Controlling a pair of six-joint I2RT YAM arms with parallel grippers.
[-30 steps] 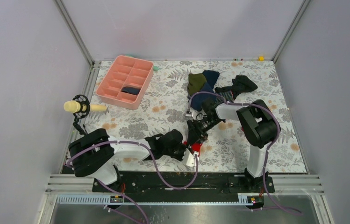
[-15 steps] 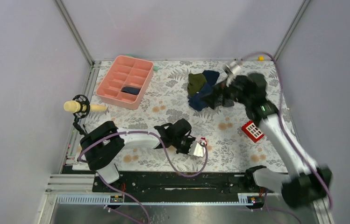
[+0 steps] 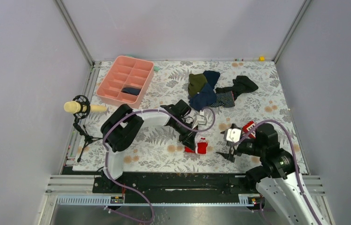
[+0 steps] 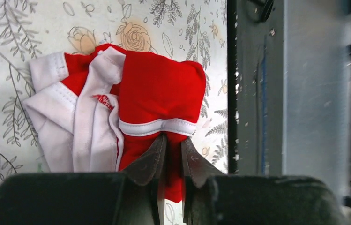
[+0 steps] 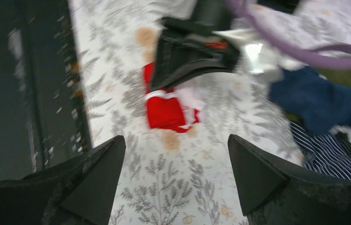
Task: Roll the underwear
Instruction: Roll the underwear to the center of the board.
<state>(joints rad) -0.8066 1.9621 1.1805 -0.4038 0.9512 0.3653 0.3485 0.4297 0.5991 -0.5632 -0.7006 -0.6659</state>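
Note:
The red underwear [image 3: 201,146] with white trim lies bunched on the floral table near the front edge. It fills the left wrist view [image 4: 154,89], and the right wrist view shows it too [image 5: 166,111]. My left gripper [image 3: 190,142] [image 4: 172,149] is shut on the underwear's near red edge, just below the white trim. My right gripper [image 3: 224,153] [image 5: 175,180] is open and empty, well above the table to the right of the underwear, its jaws wide apart and pointing at it.
A pile of navy, olive and striped garments [image 3: 208,89] lies at the back centre. A small red box with white squares [image 3: 249,127] sits by the right arm. A pink divided tray [image 3: 125,81] stands at the back left. A microphone stand [image 3: 80,108] is at the left edge.
My left arm turned its gripper, staying at the underwear. My right arm rose and moved to the right, facing the underwear.

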